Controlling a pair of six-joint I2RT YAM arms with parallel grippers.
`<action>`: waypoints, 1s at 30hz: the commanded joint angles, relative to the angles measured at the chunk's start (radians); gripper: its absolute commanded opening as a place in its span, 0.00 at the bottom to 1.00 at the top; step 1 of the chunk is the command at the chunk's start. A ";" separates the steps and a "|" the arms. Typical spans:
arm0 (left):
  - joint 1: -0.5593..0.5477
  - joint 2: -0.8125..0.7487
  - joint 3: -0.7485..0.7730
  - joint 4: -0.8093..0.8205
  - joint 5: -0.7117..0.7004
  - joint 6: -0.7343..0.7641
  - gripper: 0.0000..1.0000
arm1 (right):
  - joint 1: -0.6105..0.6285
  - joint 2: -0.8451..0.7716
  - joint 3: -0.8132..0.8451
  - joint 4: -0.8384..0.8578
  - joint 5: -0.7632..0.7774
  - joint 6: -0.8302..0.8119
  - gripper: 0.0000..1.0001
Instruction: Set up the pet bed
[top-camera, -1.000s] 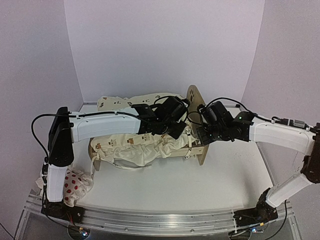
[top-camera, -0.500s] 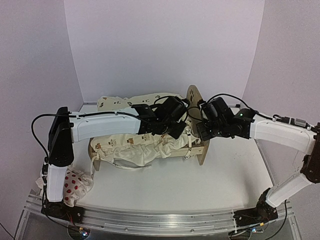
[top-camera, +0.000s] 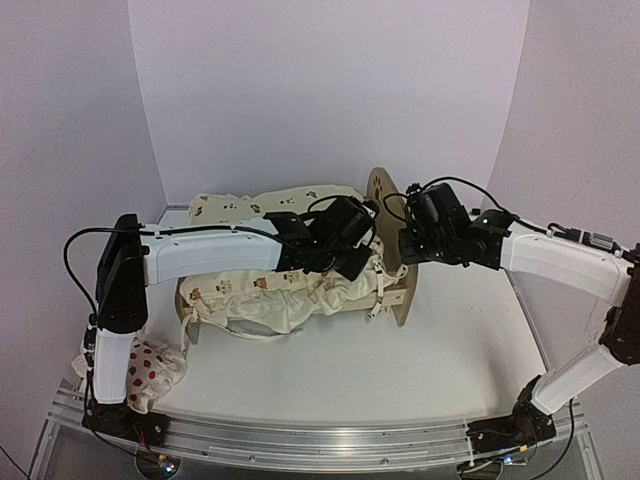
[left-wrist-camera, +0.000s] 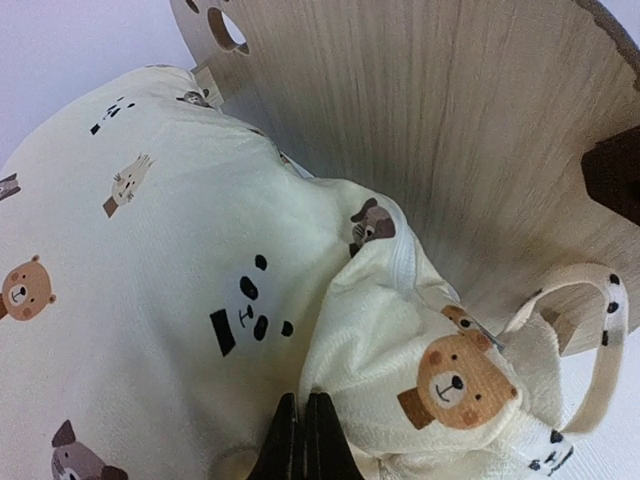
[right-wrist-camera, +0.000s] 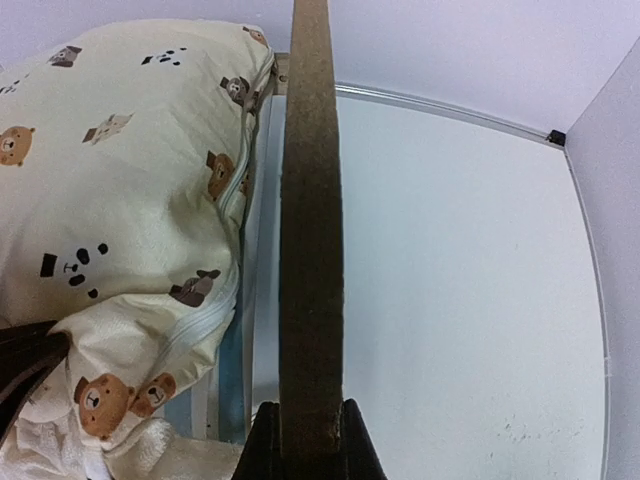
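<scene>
1. Now, the pet bed (top-camera: 400, 300) sits mid-table. In the overhead view its long axis runs from 9 to 3 o'clock, with the footboard (top-camera: 187, 315) at the 9 o'clock end and the headboard (right-wrist-camera: 311, 230) upright at the 3 o'clock end.
2. My right gripper (right-wrist-camera: 310, 435) is clamped on that headboard's top edge, one finger on each face. From it, the rest of the frame runs off toward 9 o'clock.
3. So I judge that any pull or push must go along that axis, or the board will twist.
4. The cream animal-print cushion (left-wrist-camera: 150, 260) lies bunched on the frame, pressed against the headboard's inner face.
5. My left gripper (left-wrist-camera: 305, 440) is fully closed, its tips against the cushion just at 9 o'clock of the board. I cannot tell whether a fold is pinched.
6. My right arm is nearer the headboard and my left is nearer the cushion.
7. A red-spotted pillow (top-camera: 150, 370) lies well apart at 8 o'clock, beside my left base.
</scene>
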 joint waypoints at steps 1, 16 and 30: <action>0.006 -0.055 0.001 0.028 -0.032 0.016 0.02 | 0.027 0.004 0.063 -0.024 0.008 -0.155 0.00; -0.009 -0.100 0.089 -0.106 -0.153 0.117 0.73 | 0.047 0.038 0.308 -0.261 0.094 -0.090 0.00; -0.183 -0.217 -0.156 -0.084 -0.328 0.461 0.93 | 0.054 0.066 0.428 -0.370 0.107 -0.039 0.00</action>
